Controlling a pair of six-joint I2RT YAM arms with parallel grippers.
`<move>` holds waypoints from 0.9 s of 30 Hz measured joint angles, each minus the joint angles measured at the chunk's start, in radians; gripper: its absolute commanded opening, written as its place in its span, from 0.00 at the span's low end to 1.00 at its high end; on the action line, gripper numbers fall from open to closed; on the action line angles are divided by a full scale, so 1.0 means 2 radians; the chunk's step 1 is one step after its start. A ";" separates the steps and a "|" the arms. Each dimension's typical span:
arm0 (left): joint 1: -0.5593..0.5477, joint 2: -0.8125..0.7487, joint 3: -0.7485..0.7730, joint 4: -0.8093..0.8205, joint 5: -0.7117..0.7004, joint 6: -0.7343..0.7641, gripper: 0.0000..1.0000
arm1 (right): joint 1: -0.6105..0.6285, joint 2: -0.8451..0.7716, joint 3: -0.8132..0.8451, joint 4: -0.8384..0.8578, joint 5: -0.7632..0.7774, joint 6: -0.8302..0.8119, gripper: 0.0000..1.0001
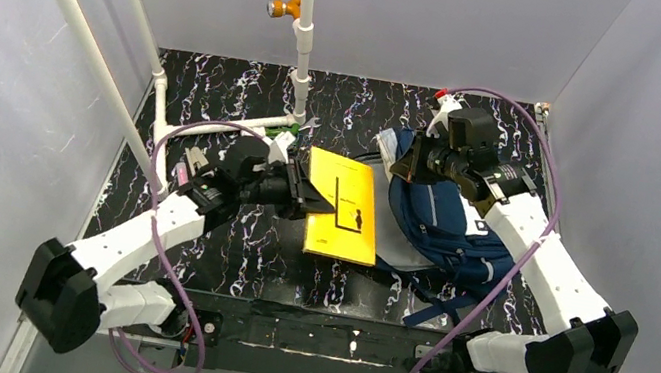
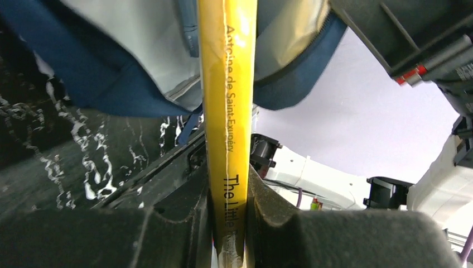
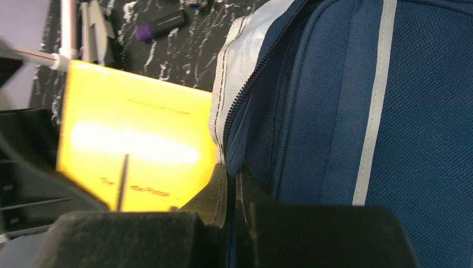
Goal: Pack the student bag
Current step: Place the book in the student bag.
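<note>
On counter (image 1: 250, 97), right of centre: student bag (image 1: 445, 234), top end hidden under right wrist. Right claw (image 3: 231, 187) pinched tight on bag's grey-trimmed edge beside zipper; bag interior partly visible. Left claw (image 1: 308, 189) clamps yellow book (image 1: 343, 207) at spine edge, book just beside bag opening; contact with bag unclear. Spine title cut off by claw in left wrist view. Cover print blurred in right wrist view.
</note>
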 measured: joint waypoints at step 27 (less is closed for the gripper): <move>-0.163 0.516 0.233 0.393 -0.148 -0.147 0.28 | -0.007 -0.056 -0.017 0.019 -0.061 0.043 0.01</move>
